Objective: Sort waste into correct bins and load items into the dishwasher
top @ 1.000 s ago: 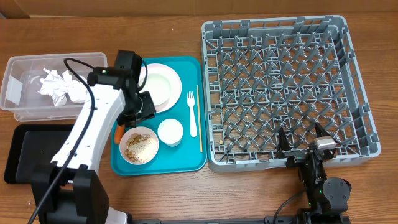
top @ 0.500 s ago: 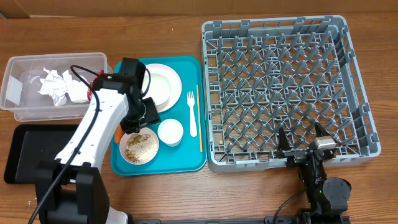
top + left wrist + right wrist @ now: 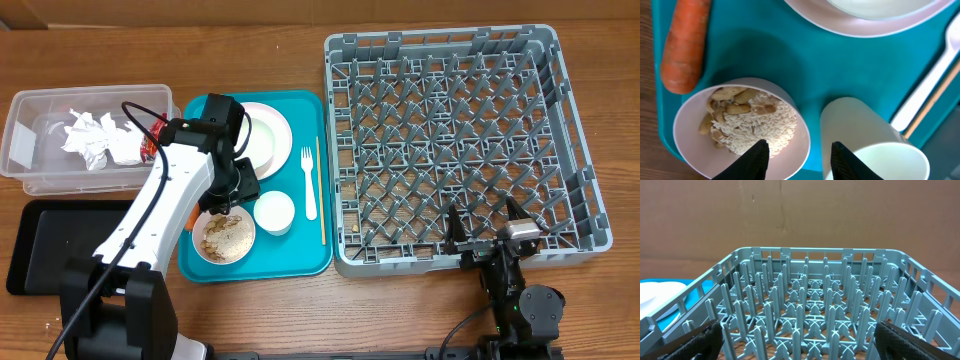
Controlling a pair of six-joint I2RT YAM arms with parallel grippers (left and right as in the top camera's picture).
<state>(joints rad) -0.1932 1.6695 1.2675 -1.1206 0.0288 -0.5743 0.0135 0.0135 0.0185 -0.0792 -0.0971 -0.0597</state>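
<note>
Napkins [image 3: 92, 140] sit in the clear tub [image 3: 25, 180] left of the teal tray [image 3: 300, 250]; the rack [image 3: 575, 130] right of it holds nothing. Plate [image 3: 280, 155], fork [image 3: 308, 182], stick [image 3: 321, 200], cup [image 3: 865, 135], carrot [image 3: 685, 45] and rice bowl [image 3: 682, 145] wait on the tray. My left arm [image 3: 160, 205] reaches over the tray, jaws half-parted and empty above bowl and cup; my right jaws gape wide, well right of it.

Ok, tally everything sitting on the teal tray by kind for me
Plate: 1
Bowls: 2, the rice bowl and the bowl on the plate
Cup: 1
Fork: 1
Wooden stick: 1
Carrot: 1
Total: 7
</note>
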